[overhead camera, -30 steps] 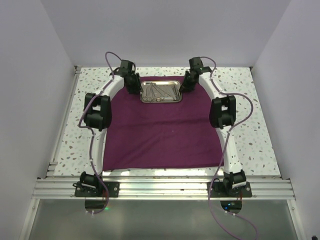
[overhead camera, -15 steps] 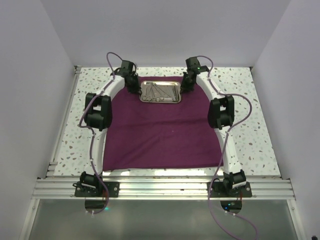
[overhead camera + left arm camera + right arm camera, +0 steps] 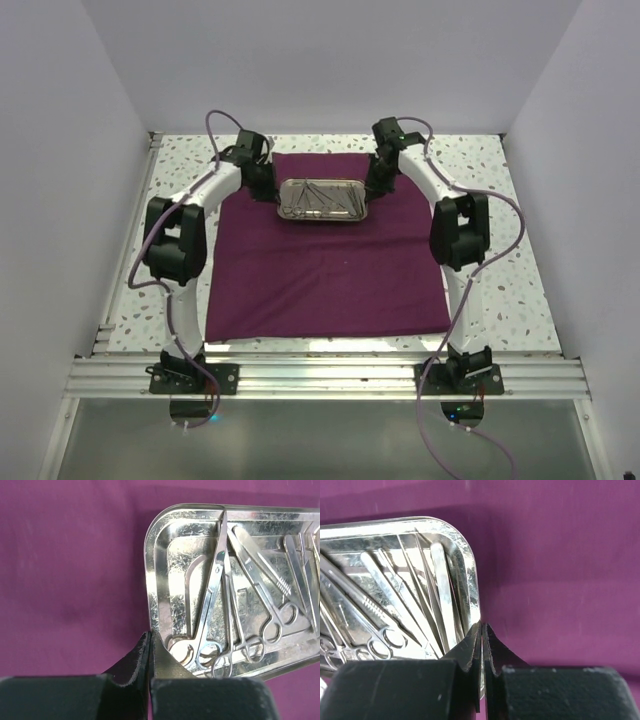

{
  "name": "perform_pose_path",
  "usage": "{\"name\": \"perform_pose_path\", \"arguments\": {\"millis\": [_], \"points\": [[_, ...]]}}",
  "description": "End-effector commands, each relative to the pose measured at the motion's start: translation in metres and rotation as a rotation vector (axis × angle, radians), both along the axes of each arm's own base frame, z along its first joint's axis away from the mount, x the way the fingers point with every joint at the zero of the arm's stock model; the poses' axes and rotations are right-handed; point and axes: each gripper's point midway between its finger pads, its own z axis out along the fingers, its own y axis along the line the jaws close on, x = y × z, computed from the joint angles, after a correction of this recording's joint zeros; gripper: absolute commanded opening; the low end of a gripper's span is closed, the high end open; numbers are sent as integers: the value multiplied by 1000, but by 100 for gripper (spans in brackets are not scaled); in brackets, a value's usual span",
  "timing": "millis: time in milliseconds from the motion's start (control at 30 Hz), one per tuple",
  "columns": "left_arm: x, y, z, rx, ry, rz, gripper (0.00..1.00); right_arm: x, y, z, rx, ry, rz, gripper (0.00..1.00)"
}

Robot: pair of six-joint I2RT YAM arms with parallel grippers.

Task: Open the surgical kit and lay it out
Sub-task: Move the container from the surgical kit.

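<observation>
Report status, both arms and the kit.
Both shut: left gripper and right gripper pinch steel tray rim, opposite ends. Tray holds instruments, purple cloth spread beneath. Nothing blocking.

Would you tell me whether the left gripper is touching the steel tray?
Touching. The left wrist view shows the left gripper closed on the rim of the steel tray at its near corner, with no gap.

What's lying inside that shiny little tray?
Thin silver instruments fill the tray: ring-handled ones plus tweezers, overlapping. The left hand and right hand each cover a corner, so that part is unseen.
</observation>
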Motion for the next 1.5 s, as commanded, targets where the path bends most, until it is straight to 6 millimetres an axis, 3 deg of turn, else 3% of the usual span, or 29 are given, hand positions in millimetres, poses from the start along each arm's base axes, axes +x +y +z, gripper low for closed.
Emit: {"name": "perform_pose_path", "arguments": {"millis": [0, 33, 167, 333, 500, 533, 667, 700, 733, 1000, 1033, 1100, 1133, 1167, 1200, 1233, 1300, 1333, 1367, 1467], "points": [[-13, 1, 24, -17, -76, -24, 0, -11, -7, 38, 11, -74, -7, 0], [-25, 4, 7, -9, -39, -25, 0, -25, -10, 26, 1, -38, -6, 0], [-46, 6, -25, -14, 25, -23, 0, -45, -14, -6, -6, 14, -24, 0], [-41, 5, -52, 1, 70, -22, 0, -50, -16, -35, -34, 61, -32, 0], [-15, 7, -70, 47, 81, -4, 0, -35, -18, -59, -71, 69, -55, 0], [-12, 7, -72, 53, 87, -4, 0, -24, -15, -56, -63, 51, -60, 0], [13, 5, -73, 64, 66, 18, 0, -1, -12, -60, -78, 38, -89, 0], [24, 3, -65, 60, 40, 20, 0, 3, -11, -62, -79, 36, -93, 0], [25, 2, -66, 61, 51, 21, 0, 12, -10, -61, -75, 23, -100, 0], [30, 5, -64, 72, 47, 54, 0, 26, -10, -66, -72, -3, -128, 0], [31, 5, -61, 73, 40, 56, 0, 28, -8, -64, -60, -7, -118, 4], [34, 9, -47, 86, 8, 67, 0, 31, -6, -54, -51, -28, -111, 41], [36, 9, -40, 86, -8, 71, 0, 30, -8, -51, -54, -34, -115, 65], [38, 10, -32, 88, -26, 72, 2, 31, -11, -43, -67, -57, -118, 70], [40, 11, -16, 88, -59, 79, 9, 37, -11, -21, -52, -111, -122, 76], [43, 10, -5, 81, -89, 79, 13, 36, -14, -16, -52, -121, -125, 83], [47, 11, 20, 71, -148, 85, 28, 36, -19, 1, -50, -151, -134, 85], [49, 10, 28, 65, -171, 88, 36, 36, -19, 20, -44, -181, -134, 86], [50, 10, 38, 58, -191, 90, 49, 35, -21, 28, -43, -191, -137, 86], [51, 10, 48, 54, -208, 90, 64, 21, -23, 57, -25, -217, -136, 86]]}}
